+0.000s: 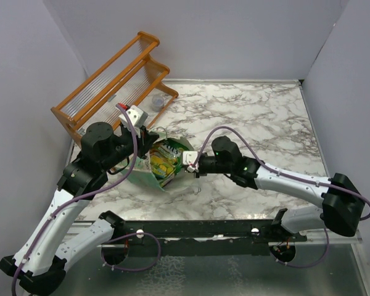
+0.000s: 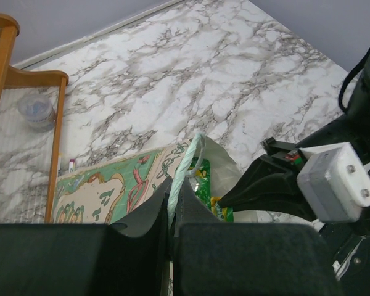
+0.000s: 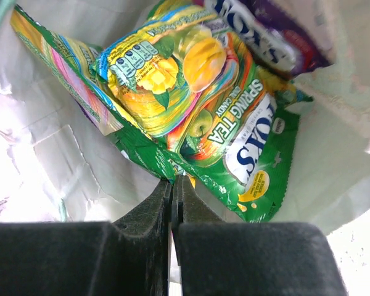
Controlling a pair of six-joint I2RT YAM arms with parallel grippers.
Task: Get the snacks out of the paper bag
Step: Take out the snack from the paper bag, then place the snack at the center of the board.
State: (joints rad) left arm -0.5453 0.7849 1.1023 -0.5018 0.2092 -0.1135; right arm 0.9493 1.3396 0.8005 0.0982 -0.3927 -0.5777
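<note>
The pale-green paper bag (image 1: 147,177) lies on its side on the marble table, mouth toward the right arm. My left gripper (image 2: 174,185) is shut on the bag's pale-green cord handle and holds the mouth up. Inside the cream interior (image 3: 43,154) several snacks are piled: a green Fox's packet (image 3: 246,154), a yellow-green fruit packet (image 3: 160,74) and a purple one (image 3: 290,37). My right gripper (image 3: 175,180) reaches into the bag mouth, shut on the lower edge of the green packet. In the top view it (image 1: 180,163) sits at the bag opening beside the snacks (image 1: 163,161).
An orange wooden rack (image 1: 111,86) stands at the back left, close behind the left arm. A small clear cup (image 1: 158,100) sits by its right end. A thin pen tip (image 2: 71,164) shows beside the rack. Grey walls close in the table on three sides.
</note>
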